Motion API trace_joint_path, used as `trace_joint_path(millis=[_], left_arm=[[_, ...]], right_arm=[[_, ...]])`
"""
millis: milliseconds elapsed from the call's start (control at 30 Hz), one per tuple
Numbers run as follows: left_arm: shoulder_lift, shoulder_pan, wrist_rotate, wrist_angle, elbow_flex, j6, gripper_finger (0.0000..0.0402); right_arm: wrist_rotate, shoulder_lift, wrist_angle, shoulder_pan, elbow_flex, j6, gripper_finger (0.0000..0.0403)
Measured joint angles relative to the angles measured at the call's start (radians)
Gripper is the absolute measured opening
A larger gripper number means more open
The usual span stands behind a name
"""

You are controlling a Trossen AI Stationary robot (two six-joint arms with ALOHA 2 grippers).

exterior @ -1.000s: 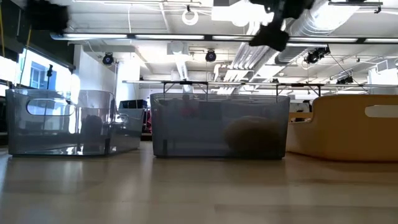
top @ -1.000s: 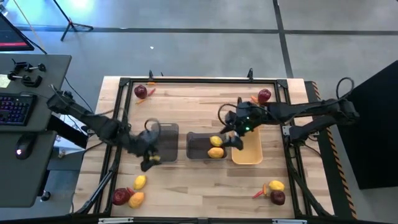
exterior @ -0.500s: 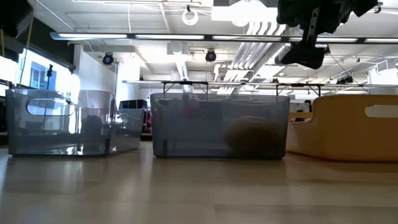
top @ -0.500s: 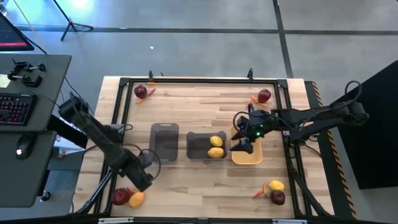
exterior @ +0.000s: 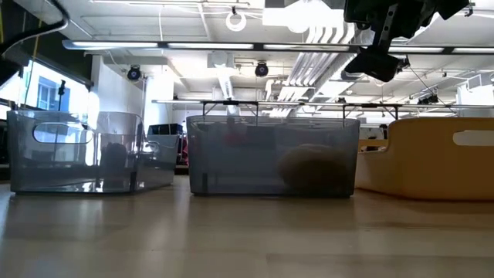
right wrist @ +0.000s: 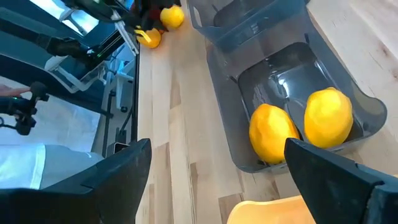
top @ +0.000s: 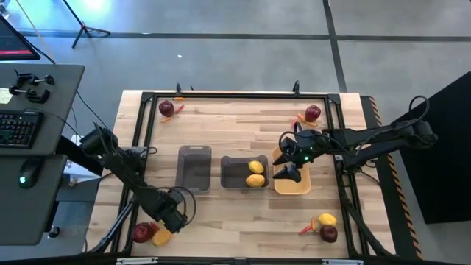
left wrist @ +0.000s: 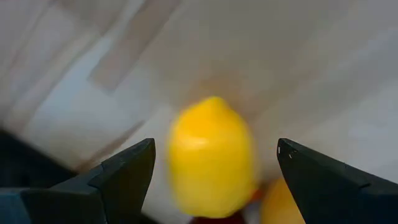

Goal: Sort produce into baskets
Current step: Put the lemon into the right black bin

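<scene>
Left wrist view: our left gripper, fingers spread wide, sits over a small yellow oval lemon near the wooden worktop's front-left corner, the lemon's long axis running between both fingers. Our right gripper, open and empty, hovers over the orange-yellow bin.

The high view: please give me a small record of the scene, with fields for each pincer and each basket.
left pincer: open, low over the near-left fruit pile, a lemon between its fingers, not gripped
right pincer: open, empty, above the orange basket
left grey basket: looks empty
middle grey basket: two lemons
orange basket: looks empty, partly hidden by the arm
loose produce: apples at far left, far right, near right
</scene>
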Motion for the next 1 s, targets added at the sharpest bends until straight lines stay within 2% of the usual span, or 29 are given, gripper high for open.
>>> trace_joint_path(millis=[267, 367, 467, 700, 800, 867, 1000], left_arm=[[0.064, -0.032, 0.007, 0.04, 0.001, 0.011, 0.0322], [0.063, -0.037, 0.005, 0.041, 0.002, 0.013, 0.0309], [0.047, -0.037, 0.004, 0.016, 0.0, 0.046, 0.0273], [-0.071, -0.012, -0.028, -0.112, 0.004, 0.161, 0.0144], [-0.175, -0.004, -0.108, -0.176, 0.041, 0.159, 0.0139], [-0.252, 0.009, -0.197, -0.199, 0.08, 0.16, 0.0139], [-0.371, 0.066, -0.493, -0.205, 0.174, 0.166, 0.0156]], right_arm=[[0.001, 0.0, 0.0, 0.0, 0.0, -0.01, 0.0358], [0.001, 0.0, -0.001, 0.0, 0.0, -0.01, 0.0358], [0.003, 0.0, -0.001, 0.0, 0.0, -0.025, 0.0358], [0.04, 0.0, 0.0, 0.0, 0.0, -0.022, 0.0358], [0.04, 0.0, 0.0, 0.0, 0.0, 0.042, 0.0358], [0.041, 0.0, -0.001, 0.0, 0.0, 0.115, 0.0358], [0.048, 0.0, -0.001, 0.0, 0.0, 0.217, 0.0358]])
